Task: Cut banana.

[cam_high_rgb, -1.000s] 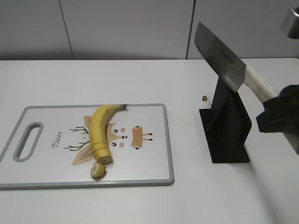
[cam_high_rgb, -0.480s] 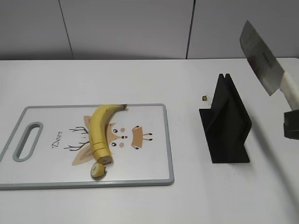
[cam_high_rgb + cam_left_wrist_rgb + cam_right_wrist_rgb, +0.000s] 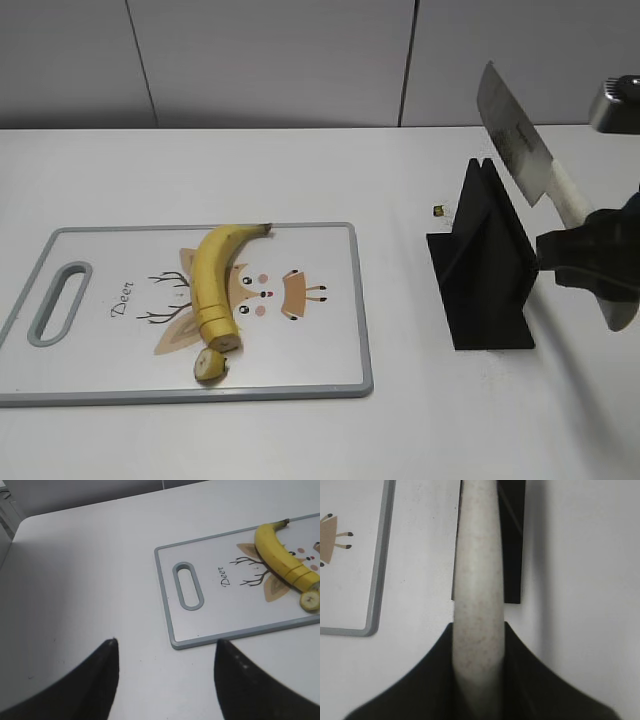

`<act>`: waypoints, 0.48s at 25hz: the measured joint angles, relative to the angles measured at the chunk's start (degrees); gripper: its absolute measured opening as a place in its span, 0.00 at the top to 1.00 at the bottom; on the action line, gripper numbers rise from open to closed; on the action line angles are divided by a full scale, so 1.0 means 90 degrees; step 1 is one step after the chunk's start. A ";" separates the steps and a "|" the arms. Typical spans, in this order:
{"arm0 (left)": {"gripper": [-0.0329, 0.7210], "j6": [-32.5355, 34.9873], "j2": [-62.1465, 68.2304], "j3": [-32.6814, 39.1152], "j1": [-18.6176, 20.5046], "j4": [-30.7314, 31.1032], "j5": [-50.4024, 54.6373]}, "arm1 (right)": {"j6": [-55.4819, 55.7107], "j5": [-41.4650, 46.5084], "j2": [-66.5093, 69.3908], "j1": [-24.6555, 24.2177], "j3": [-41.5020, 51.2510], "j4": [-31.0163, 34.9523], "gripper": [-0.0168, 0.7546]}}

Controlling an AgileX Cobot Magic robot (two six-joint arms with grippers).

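The yellow banana [image 3: 212, 280] lies on the cutting board [image 3: 320, 340], dark stem toward the back, its cut pale end toward the front with a small sliced-off piece [image 3: 209, 364] beside it. It also shows in the left wrist view [image 3: 280, 560] with the slice [image 3: 310, 600]. My right gripper [image 3: 580, 255] is shut on the pale handle [image 3: 477, 600] of a cleaver whose steel blade [image 3: 512, 135] points up and back, above the black knife stand [image 3: 485, 265]. My left gripper [image 3: 165, 645] is open and empty over bare table, left of the board; it is out of the exterior view.
The cutting board has a handle slot [image 3: 60, 300] at its left and a deer print. A small dark crumb [image 3: 438, 210] lies behind the stand. The table's back edge meets a grey wall.
My right gripper swung the cleaver off to the right, then back left and lower, so the blade now hangs over the black stand. The banana and left gripper have not moved.
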 joint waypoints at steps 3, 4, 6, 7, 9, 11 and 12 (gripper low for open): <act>0.18 0.0000 0.0000 0.0000 0.0000 0.0000 0.0000 | 0.0012 -0.0059 0.0249 0.0000 -0.0072 -0.0053 0.77; 0.18 0.0000 0.0000 0.0000 0.0000 0.0000 0.0000 | 0.0012 -0.0089 0.0324 0.0000 -0.0079 -0.0060 0.77; 0.18 0.0000 0.0000 0.0000 0.0000 0.0007 0.0000 | 0.0015 -0.0114 0.0498 0.0000 -0.0089 -0.0071 0.77; 0.18 0.0000 0.0000 0.0000 0.0000 0.0007 0.0000 | 0.0015 -0.0121 0.0575 0.0000 -0.0089 -0.0071 0.77; 0.18 0.0000 0.0000 0.0000 0.0000 0.0007 0.0000 | 0.0015 -0.0141 0.0704 0.0000 -0.0089 -0.0096 0.77; 0.18 0.0000 0.0000 0.0000 0.0000 0.0007 0.0000 | 0.0043 -0.0190 0.0789 0.0000 -0.0103 -0.0205 0.77; 0.18 0.0000 0.0000 0.0000 0.0000 0.0007 0.0000 | 0.0080 -0.0225 0.0831 0.0000 -0.0105 -0.0257 0.77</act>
